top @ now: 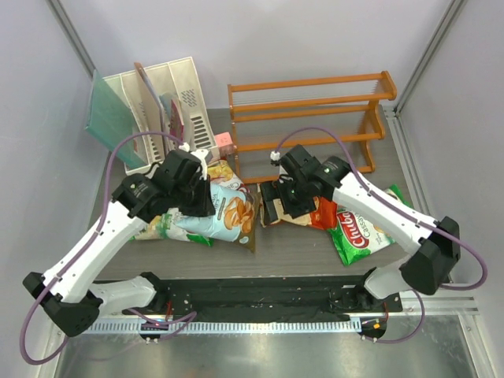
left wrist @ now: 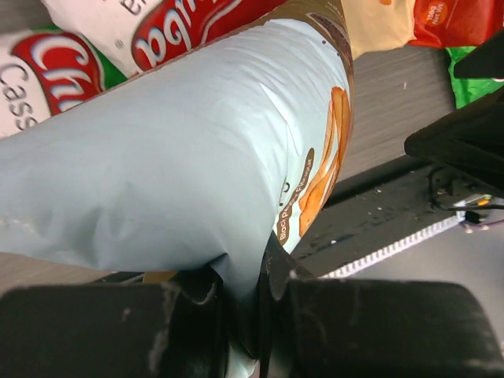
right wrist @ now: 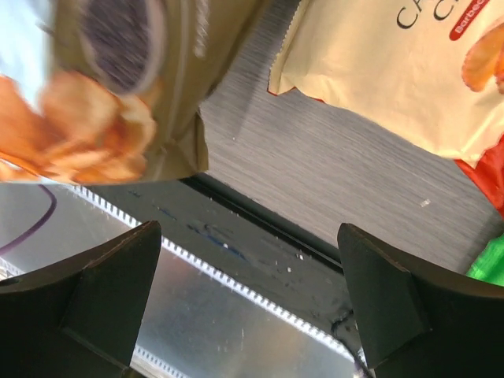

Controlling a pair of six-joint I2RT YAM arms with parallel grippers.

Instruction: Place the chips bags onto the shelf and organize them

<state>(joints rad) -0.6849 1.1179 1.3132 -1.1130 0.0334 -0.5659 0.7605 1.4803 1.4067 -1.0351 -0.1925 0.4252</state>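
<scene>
My left gripper is shut on an edge of the light-blue and brown chips bag. From above, that gripper sits at the upper left of this bag. My right gripper stands open with nothing between its fingers, over the middle of the table. From above, this gripper hovers by the cream and orange-red bag. A red and green Chiba bag lies to the right, another under my left arm. The orange-brown shelf stands at the back with no bags on it.
A white file organizer with folders stands at the back left, beside the shelf. A cream bag lies just behind my left gripper. The black arm-base rail runs along the near edge.
</scene>
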